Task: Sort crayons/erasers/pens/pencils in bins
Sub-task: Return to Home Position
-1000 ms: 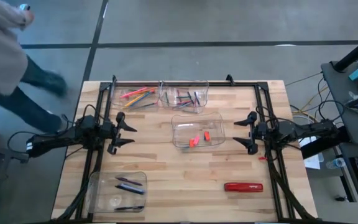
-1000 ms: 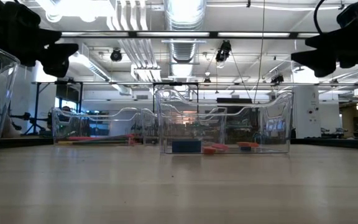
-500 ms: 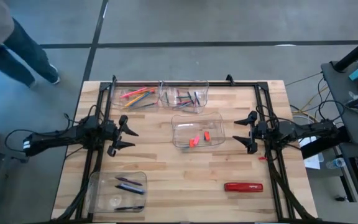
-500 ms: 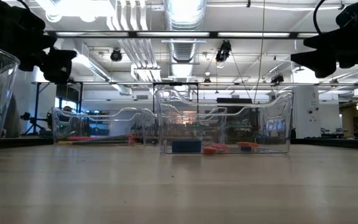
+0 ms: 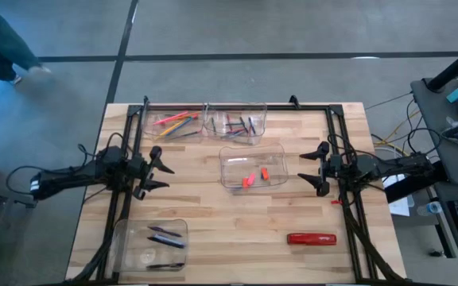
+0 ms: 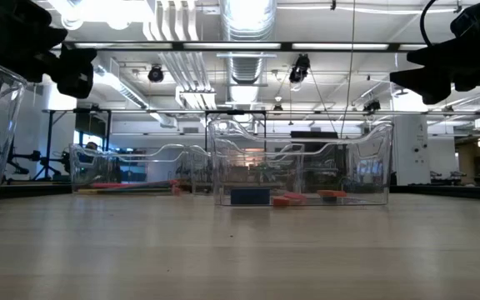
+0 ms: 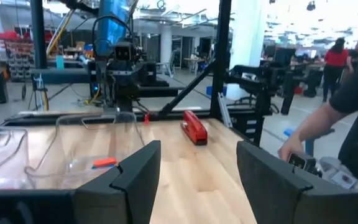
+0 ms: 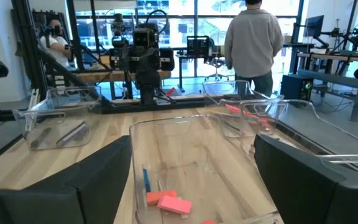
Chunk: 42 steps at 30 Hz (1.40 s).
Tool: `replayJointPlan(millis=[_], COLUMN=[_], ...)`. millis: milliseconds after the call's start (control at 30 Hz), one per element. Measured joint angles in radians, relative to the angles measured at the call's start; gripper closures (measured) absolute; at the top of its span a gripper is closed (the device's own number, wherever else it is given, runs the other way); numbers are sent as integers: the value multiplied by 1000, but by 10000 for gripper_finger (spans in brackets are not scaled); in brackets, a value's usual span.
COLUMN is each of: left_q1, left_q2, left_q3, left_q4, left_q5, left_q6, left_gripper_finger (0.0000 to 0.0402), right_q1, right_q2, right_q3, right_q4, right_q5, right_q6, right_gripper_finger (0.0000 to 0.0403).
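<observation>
Four clear bins stand on the wooden table. The far-left bin (image 5: 173, 123) holds bright pencils (image 5: 175, 121). The far-middle bin (image 5: 235, 122) holds dark sticks. The centre bin (image 5: 251, 167) holds red and pink erasers (image 5: 253, 176), which also show in the right wrist view (image 8: 166, 202). The near-left bin (image 5: 151, 242) holds dark pens. My left gripper (image 5: 162, 170) hangs open and empty left of the centre bin, above the table. My right gripper (image 5: 304, 168) hangs open and empty to its right. Both fingers of each show spread in the wrist views (image 7: 197, 180) (image 8: 197, 186).
A large red oblong object with white lettering (image 5: 312, 238) lies near the table's front right. Black frame rails run along the left, right and far sides (image 5: 237, 105). A person (image 8: 253, 43) stands in the room beyond the table's left; another person's arm (image 7: 347, 112) shows beyond the near side.
A person beyond the table's far left corner has walked away and is almost out of the high view. My left gripper has shifted slightly in place and stays open.
</observation>
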Motion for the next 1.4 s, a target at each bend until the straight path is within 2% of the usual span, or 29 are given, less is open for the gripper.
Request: replayJointPlan(millis=[267, 500, 1400], left_q1=[0, 0, 0], left_q2=[-64, -57, -46], left_q3=[-16, -16, -15], left_q4=[-30, -26, -26], left_q5=[0, -1, -3], left_q6=[28, 71, 73], left_gripper_finger=[206, 206, 206], right_q1=[0, 0, 0], right_q2=[0, 0, 0], right_q3=[0, 0, 1], right_q4=[0, 0, 0], right_q5=[0, 0, 0], right_q6=[0, 0, 0], right_gripper_finger=[78, 78, 78])
